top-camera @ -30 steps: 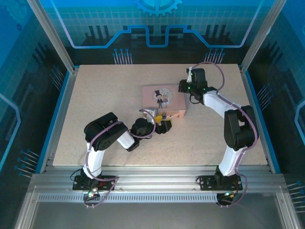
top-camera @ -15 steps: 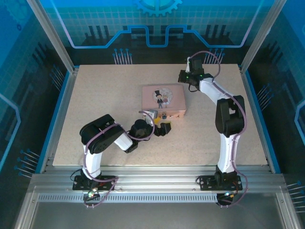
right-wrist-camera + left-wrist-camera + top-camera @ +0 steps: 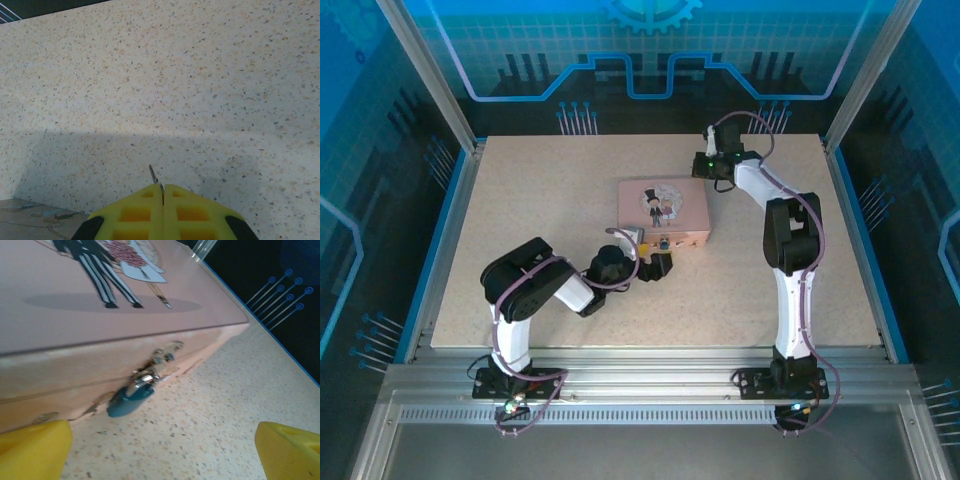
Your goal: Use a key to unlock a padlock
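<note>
The teal-blue padlock (image 3: 131,399) hangs from the metal hasp on the front of the pink tin (image 3: 75,315), its body resting by the tabletop. My left gripper (image 3: 162,452) is open, its yellow fingertips (image 3: 35,450) wide apart at the bottom corners, with the padlock ahead and to the left of the gap. In the top view the left gripper (image 3: 655,262) sits just in front of the tin (image 3: 663,210) and the padlock (image 3: 663,243). My right gripper (image 3: 163,189) is shut on the key (image 3: 154,176), a thin dark sliver poking out over bare table. That right gripper (image 3: 713,168) hovers beyond the tin's far right corner.
The speckled beige table (image 3: 540,200) is bounded by aluminium rails and blue panels. A corner of the tin's lid (image 3: 35,220) shows at the lower left of the right wrist view. The table's blue edge (image 3: 280,335) runs to the right of the tin.
The right arm has swung its wrist back and left, toward the table's far side, still pinching the key. The left gripper has edged slightly to the left.
</note>
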Controlling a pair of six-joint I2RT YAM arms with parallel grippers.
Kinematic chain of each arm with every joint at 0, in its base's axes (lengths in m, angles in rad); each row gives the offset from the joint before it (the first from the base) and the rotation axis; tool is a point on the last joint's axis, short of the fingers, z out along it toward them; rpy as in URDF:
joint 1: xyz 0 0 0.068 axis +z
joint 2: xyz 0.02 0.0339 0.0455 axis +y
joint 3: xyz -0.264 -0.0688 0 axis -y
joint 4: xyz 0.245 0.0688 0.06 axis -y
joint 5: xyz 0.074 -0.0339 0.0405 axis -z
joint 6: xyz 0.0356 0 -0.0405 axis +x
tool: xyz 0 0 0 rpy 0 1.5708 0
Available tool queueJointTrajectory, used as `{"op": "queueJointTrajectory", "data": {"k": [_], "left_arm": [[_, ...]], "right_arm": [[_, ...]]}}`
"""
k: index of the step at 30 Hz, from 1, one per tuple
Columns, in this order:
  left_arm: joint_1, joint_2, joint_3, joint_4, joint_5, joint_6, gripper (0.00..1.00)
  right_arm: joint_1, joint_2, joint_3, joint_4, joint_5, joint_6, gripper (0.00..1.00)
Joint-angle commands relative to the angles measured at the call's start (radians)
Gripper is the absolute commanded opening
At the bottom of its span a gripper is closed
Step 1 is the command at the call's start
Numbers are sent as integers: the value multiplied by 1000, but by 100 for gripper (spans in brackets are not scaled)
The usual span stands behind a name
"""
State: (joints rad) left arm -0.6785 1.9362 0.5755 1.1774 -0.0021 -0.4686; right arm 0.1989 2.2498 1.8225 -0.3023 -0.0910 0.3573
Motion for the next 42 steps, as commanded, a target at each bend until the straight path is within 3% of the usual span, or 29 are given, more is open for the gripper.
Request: {"op": "queueJointTrajectory", "data": {"k": [1,9,21,29,42], "left_arm": [[34,-28,44,-29,48,13,95],[70,-53,67,-69,106,10,96],[59,5,26,41,159,-122,99],[10,-22,66,-99,49,25,99],[8,48,101,-12,150,-26,93]], "right_arm": [[-5,-30,-60,11,-30,-10,0],[14,-123,-223,104,-44,11,0],[40,-131,-245,124,-38,6,0],[49,-131,-266,146,-36,9,0],[79,-136,-282,158,-38,15,0]]}}
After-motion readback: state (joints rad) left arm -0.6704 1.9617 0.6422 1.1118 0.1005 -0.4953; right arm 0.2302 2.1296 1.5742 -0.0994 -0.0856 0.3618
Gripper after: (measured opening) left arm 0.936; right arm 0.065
